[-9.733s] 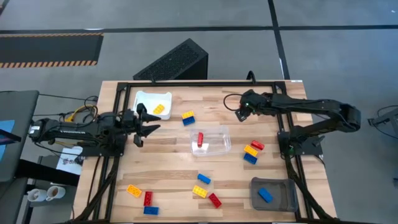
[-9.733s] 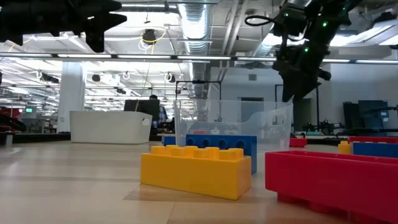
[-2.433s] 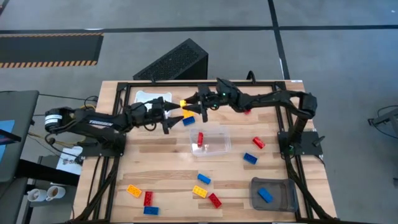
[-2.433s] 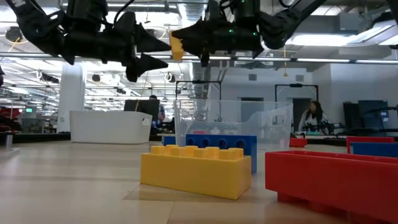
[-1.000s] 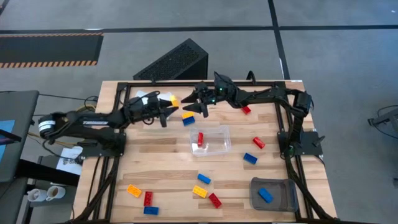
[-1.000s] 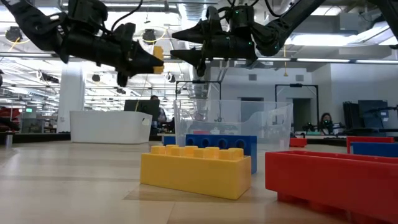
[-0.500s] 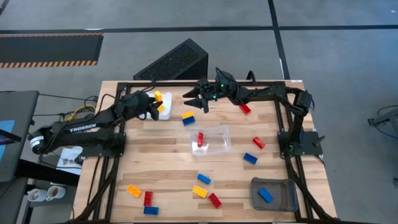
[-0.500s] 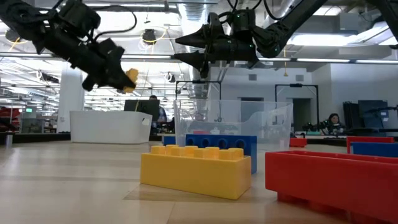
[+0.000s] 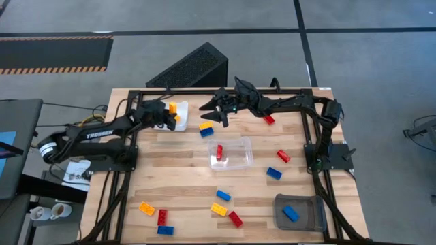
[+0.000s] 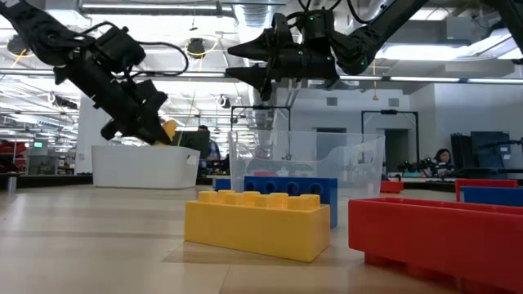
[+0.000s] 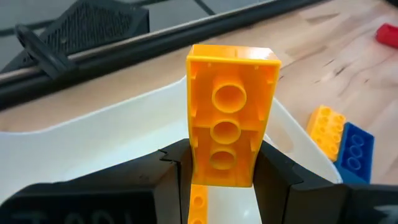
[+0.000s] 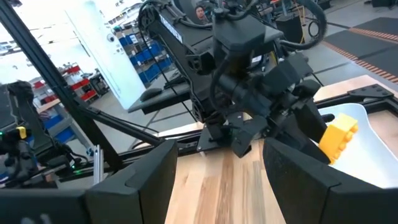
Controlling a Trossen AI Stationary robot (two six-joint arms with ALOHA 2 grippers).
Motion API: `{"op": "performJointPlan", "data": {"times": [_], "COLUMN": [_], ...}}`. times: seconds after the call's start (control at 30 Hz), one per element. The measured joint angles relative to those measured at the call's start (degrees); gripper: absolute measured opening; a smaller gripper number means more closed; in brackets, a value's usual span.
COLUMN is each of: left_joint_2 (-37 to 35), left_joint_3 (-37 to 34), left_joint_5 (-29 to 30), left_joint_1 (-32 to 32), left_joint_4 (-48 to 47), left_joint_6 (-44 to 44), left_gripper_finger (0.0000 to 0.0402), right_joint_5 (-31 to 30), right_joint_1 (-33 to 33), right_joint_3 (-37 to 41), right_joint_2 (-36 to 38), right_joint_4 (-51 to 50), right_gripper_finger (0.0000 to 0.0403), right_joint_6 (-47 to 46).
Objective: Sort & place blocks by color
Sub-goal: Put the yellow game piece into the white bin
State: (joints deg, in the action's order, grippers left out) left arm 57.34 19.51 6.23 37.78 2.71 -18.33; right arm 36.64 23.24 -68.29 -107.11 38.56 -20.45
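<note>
Held block [image 11: 229, 117] over tray [image 9: 178, 121], left of clear bin [image 9: 231, 154]

Overhead looking straight down, low camera level across table [image 10: 98, 245], wrist cameras close-up

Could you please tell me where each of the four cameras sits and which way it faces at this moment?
High view: above the table, looking straight down; both arms show.
Low view: at table-top height, looking level into the room; both arms overhead.
Left wrist view: on the left arm, facing the white tray; left gripper holds the yellow block.
Right wrist view: on the right arm, facing the left arm; open right gripper below.
Shared: all four show that block.
</note>
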Motion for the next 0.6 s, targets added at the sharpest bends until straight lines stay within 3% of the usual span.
{"op": "performJointPlan", "data": {"times": [0.6], "left_joint_2": [6.3], "left_joint_3": [0.0], "left_joint_5": [-1.3], "left_joint_1": [1.0], "left_joint_4": [1.5], "left_joint_6": [-0.2], "left_gripper_finger": [0.0092], "right_joint_5": [0.0], "right_joint_1": [-0.1], "right_joint_3": [0.0], "right_joint_2": [0.0], "right_joint_4": [-0.8], "right_gripper_finger": [0.0260], "right_joint_6": [1.6]}}
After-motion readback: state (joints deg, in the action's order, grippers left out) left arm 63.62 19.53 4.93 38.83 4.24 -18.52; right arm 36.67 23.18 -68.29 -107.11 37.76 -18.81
